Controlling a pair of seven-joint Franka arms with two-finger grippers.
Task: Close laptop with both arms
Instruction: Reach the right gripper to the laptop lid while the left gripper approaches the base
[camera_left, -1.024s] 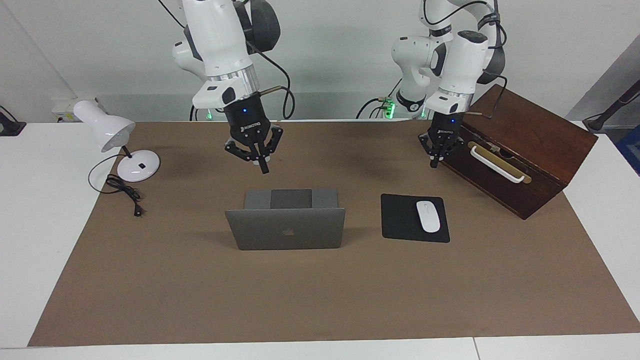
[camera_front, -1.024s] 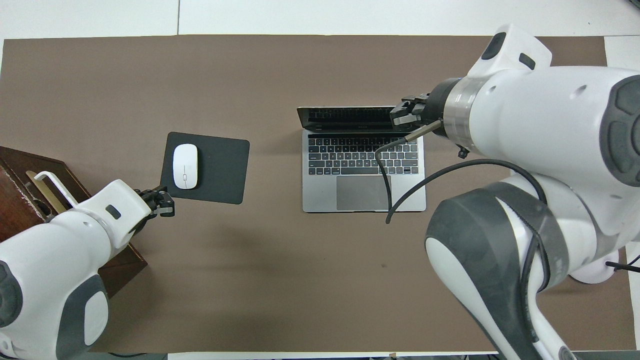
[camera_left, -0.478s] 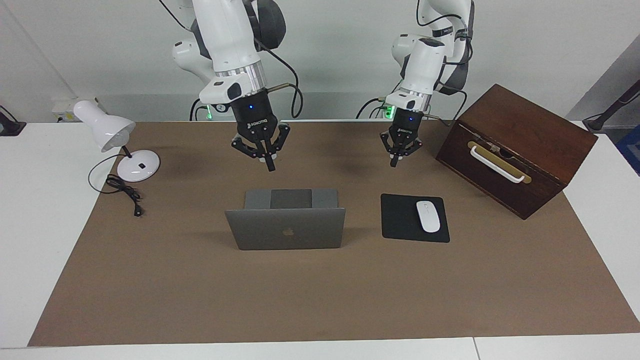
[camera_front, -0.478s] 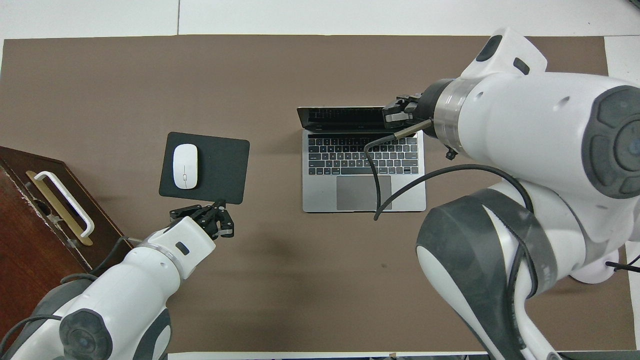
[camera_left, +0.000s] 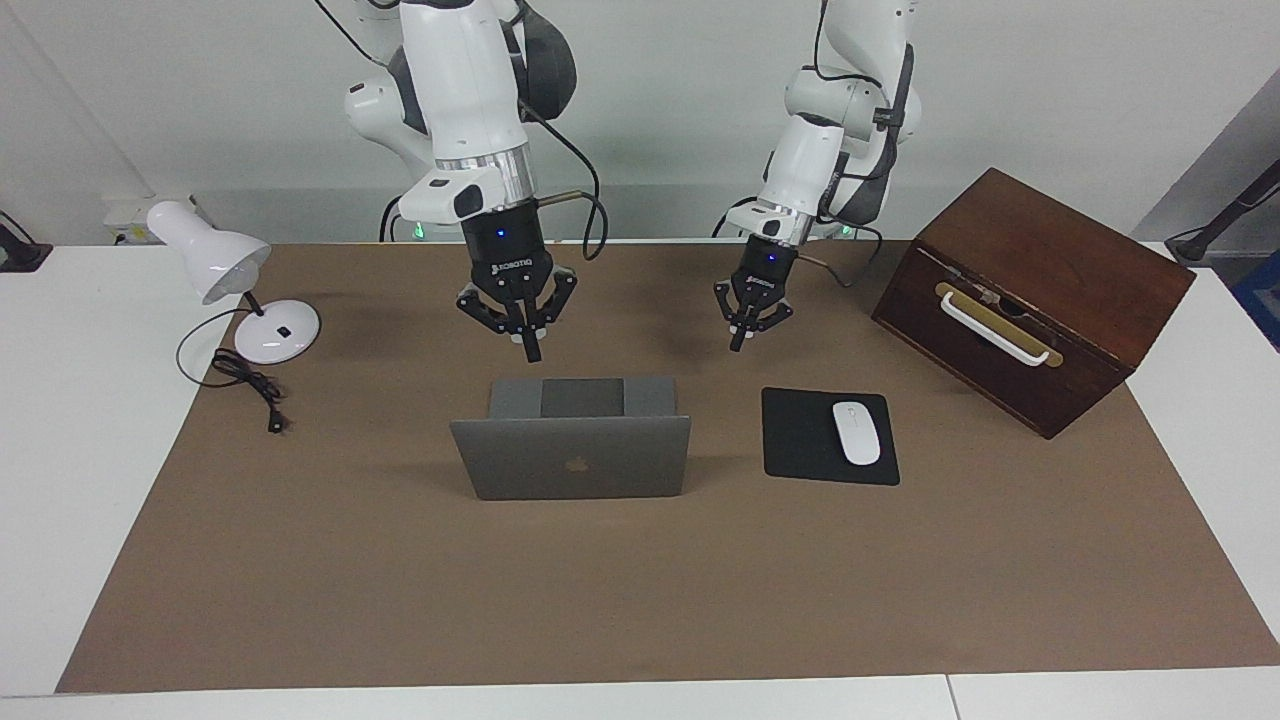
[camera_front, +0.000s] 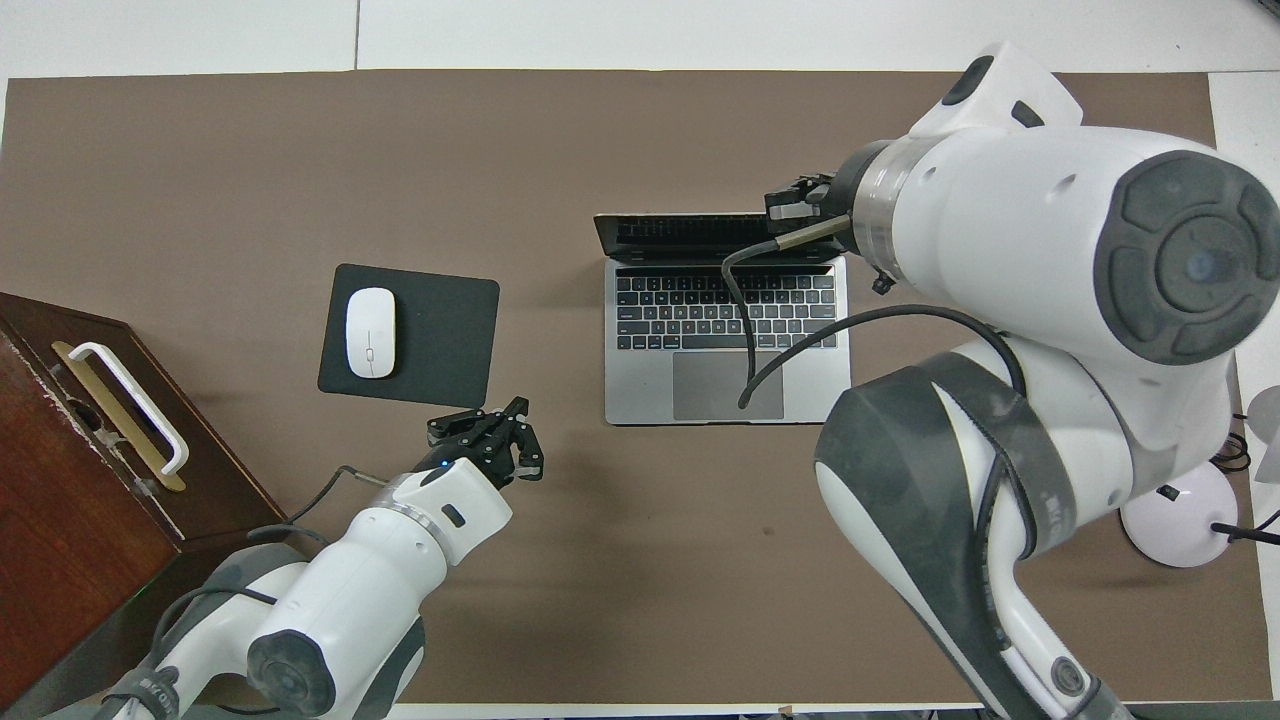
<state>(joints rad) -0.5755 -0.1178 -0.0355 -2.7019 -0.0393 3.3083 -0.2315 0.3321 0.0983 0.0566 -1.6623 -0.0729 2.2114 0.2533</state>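
Note:
The silver-grey laptop stands open in the middle of the brown mat, its lid upright with the apple logo facing away from the robots. Its keyboard deck shows in the overhead view. My right gripper hangs in the air over the laptop's corner at the right arm's end, fingertips together, touching nothing; it also shows in the overhead view. My left gripper hangs over bare mat between the laptop and the mousepad, fingertips together and empty; it also shows in the overhead view.
A black mousepad with a white mouse lies beside the laptop toward the left arm's end. A dark wooden box with a white handle stands at that end. A white desk lamp and its cord are at the right arm's end.
My left arm has swung from the wooden box toward the laptop, past the mousepad. My right gripper has shifted slightly over the laptop. The laptop has not moved.

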